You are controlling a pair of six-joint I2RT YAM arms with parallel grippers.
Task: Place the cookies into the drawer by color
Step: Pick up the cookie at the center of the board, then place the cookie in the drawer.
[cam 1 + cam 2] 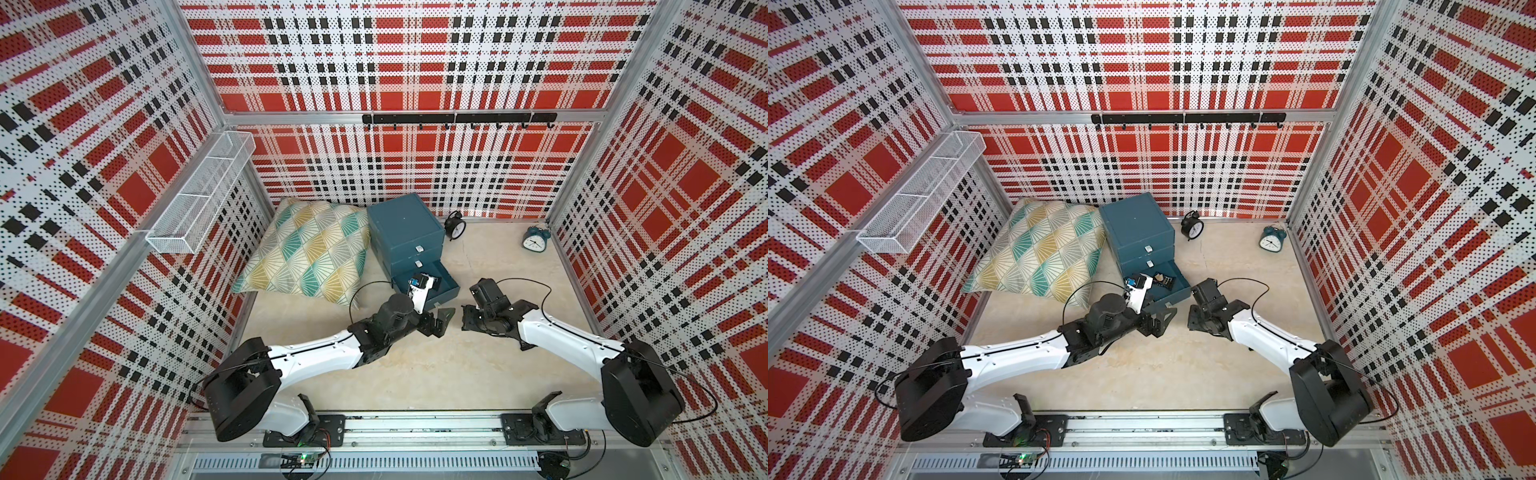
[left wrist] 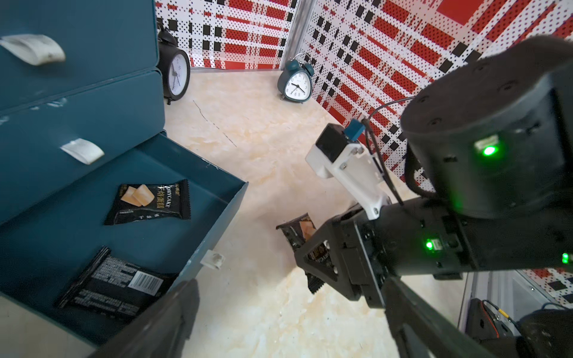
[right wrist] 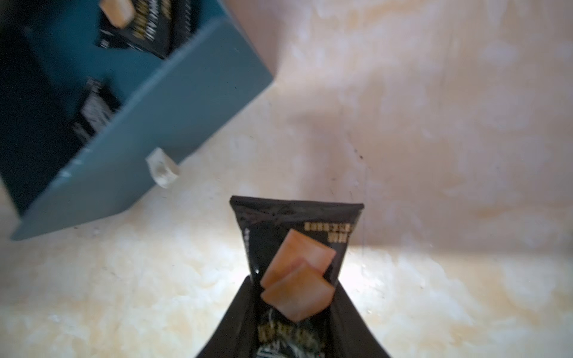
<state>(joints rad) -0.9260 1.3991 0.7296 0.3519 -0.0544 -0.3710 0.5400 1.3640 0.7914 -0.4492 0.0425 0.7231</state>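
Cookies: one black packet (image 3: pixel 297 223) is pinched in the half-closed right claw (image 3: pixel 293 288) just outside the open bottom drawer (image 2: pixel 217 223), where two black packets (image 2: pixel 152 201) lie; left claw (image 1: pixel 439 321) gapes wide, empty.

A robot test cell in a lab, dressed with a few household props.

The space was enclosed by perforated panels (image 1: pixel 415 62) printed in red, black and white plaid and held in an aluminium frame (image 1: pixel 198 62), as was seen in both top views. A left arm (image 1: pixel 316 357) and a right arm (image 1: pixel 569 336) were mounted on a rail (image 1: pixel 415 424) at the open side, with a slotted duct (image 1: pixel 415 461) and a lit board (image 1: pixel 305 457) below it. On the marbled floor (image 1: pixel 415 374) a pillow (image 1: pixel 307 253), a drawer (image 1: pixel 401 224) and two clocks, black (image 1: pixel 454 224) and teal (image 1: pixel 535 239), were set. A mesh basket (image 1: pixel 199 195) and a hook bar (image 1: pixel 457 118) were fixed to the walls.
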